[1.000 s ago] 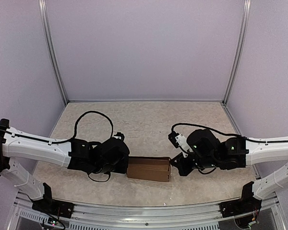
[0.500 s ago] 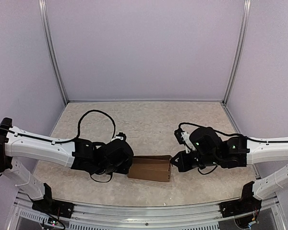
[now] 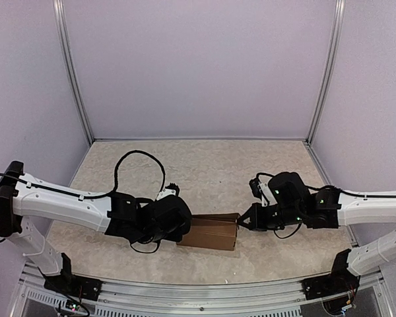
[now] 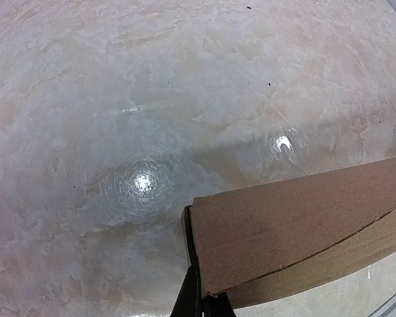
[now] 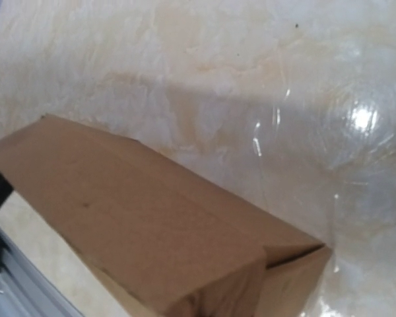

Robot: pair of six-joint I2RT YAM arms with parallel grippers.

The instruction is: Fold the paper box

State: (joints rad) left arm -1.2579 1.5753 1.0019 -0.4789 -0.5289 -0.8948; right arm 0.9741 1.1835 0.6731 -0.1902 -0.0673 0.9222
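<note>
The paper box (image 3: 208, 232) is a small plain brown carton lying on the table between my two arms. It also shows in the left wrist view (image 4: 297, 218) and in the right wrist view (image 5: 138, 218). My left gripper (image 3: 180, 230) is at the box's left end. In its wrist view its fingers (image 4: 203, 300) are pressed close together on the edge of that end. My right gripper (image 3: 241, 222) touches the box's right end near the top edge, where a seam gapes slightly. Its fingers are hidden in its wrist view.
The marbled beige table (image 3: 204, 172) is walled by lilac panels on three sides. A metal rail (image 3: 198, 290) runs along the near edge. A black cable loop (image 3: 138, 173) stands up from the left arm.
The left arm has pushed to the right, closer onto the box's left end. The right gripper has turned at the right end. The box has nudged a little to the right.
</note>
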